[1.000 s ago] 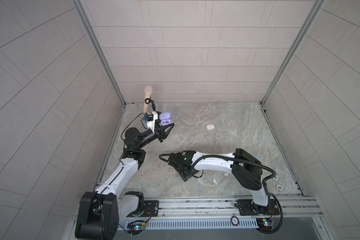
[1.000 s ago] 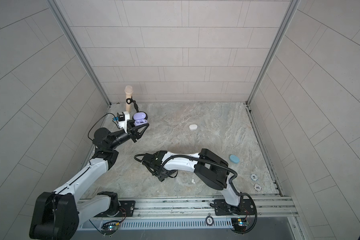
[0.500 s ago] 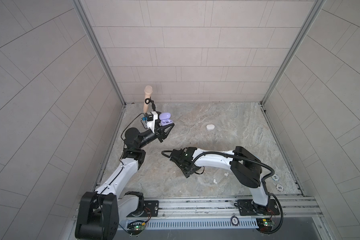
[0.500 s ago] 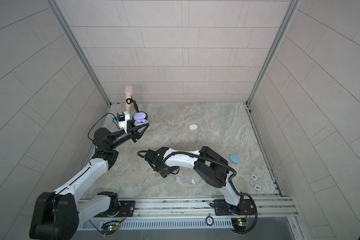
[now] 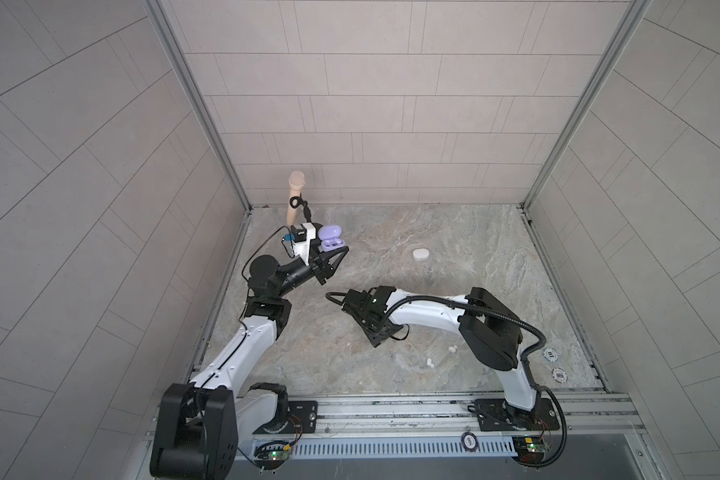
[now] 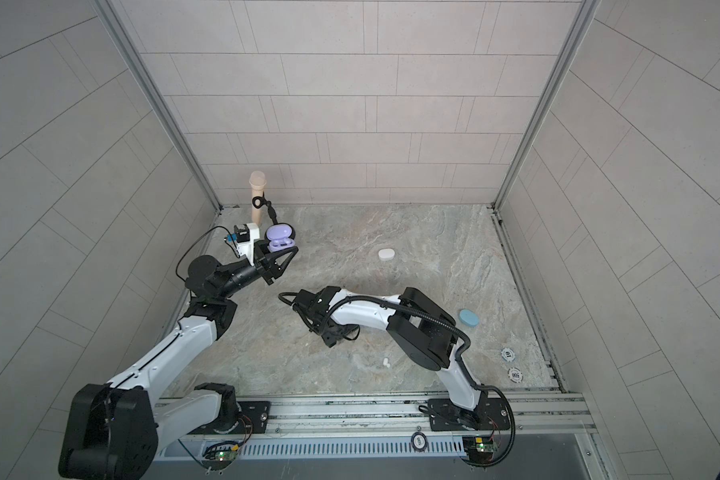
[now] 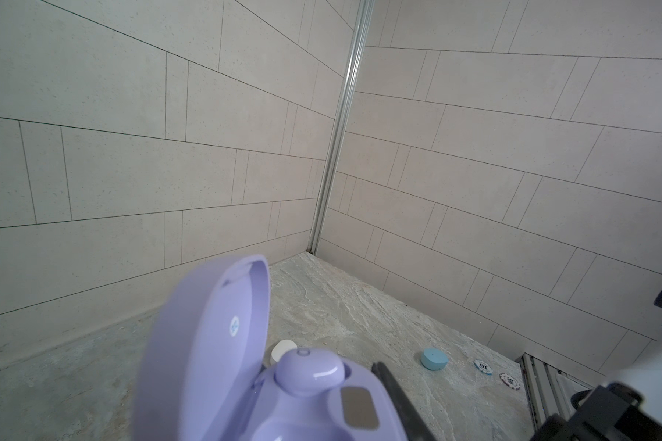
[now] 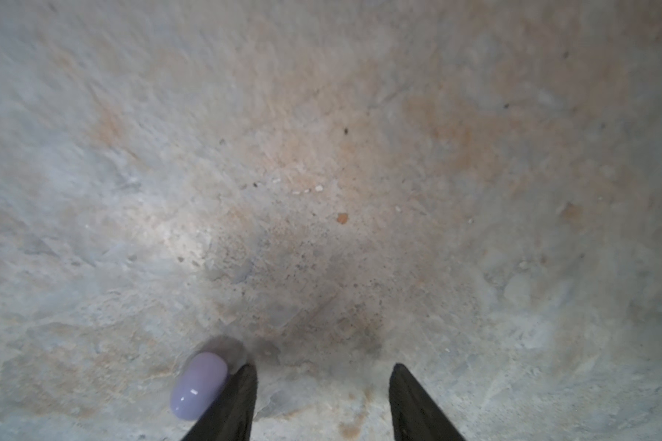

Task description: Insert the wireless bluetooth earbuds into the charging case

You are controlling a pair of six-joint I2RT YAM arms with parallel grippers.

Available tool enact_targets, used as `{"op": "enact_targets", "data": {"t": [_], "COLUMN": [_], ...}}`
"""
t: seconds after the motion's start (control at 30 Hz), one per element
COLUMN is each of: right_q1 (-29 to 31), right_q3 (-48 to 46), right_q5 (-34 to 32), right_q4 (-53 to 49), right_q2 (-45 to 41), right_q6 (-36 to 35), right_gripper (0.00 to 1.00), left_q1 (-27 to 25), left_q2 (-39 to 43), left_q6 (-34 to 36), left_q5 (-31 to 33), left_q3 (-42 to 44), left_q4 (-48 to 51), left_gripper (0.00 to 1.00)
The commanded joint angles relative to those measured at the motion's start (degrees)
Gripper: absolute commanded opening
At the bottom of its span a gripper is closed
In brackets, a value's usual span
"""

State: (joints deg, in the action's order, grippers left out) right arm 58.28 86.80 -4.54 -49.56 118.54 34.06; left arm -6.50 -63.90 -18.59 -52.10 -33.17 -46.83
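Right gripper: jaws about half open, nothing between them. Tips are low over the table. The loose lilac earbud lies on the table outside the gap, against the outer face of one finger. It's touching or just beside it; blur makes that hard to call. Not gripped. In both top views the gripper sits over mid-table and its body hides the bud.

Left gripper: clamped on the lilac charging case, held up above the table at the back left, well apart from the right gripper. The lid is swung open. One lilac bud is seated in its socket; the neighbouring socket shows a grey pad. One black finger runs along the case's side.

Further out:
- Two white earbuds lie loose on the table, near the right arm's elbow.
- A closed white case sits mid-back.
- A closed blue case is on the right, behind the right arm.
- Two poker chips are near the right edge.
- A beige post stands in the back left corner, behind the held case.
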Motion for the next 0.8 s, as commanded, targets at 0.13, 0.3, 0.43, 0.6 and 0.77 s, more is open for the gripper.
{"op": "enact_targets", "data": {"t": [0.13, 0.3, 0.43, 0.6, 0.77], "right_q1": [-1.59, -1.21, -0.07, 0.6, 0.61], "right_q3": [-1.13, -4.03, -3.64, -2.31, -1.58], "right_q5": [3.32, 9.14, 10.03, 9.31, 8.76], "right_q4": [0.39, 6.17, 8.29, 7.91, 6.89], "right_q2": [-5.65, -8.51, -7.35, -4.61, -2.6], "right_q6": [6.15, 17.09, 23.33, 26.94, 28.33], "right_gripper": [0.57, 0.48, 0.39, 0.34, 0.31], "left_q1": [0.26, 0.26, 0.14, 0.1, 0.08], "left_q2": [0.18, 0.0, 0.18, 0.18, 0.19], "left_q6": [-0.07, -0.26, -0.14, -0.28, -0.15], "left_q5": [-0.64, -0.77, -0.81, -0.82, -0.81], "left_q3": [-0.01, 0.0, 0.2, 0.21, 0.23], "left_q4": [-2.13, -2.41, -2.32, -2.41, -2.48], "left_gripper": [0.0, 0.0, 0.0, 0.0, 0.0]}}
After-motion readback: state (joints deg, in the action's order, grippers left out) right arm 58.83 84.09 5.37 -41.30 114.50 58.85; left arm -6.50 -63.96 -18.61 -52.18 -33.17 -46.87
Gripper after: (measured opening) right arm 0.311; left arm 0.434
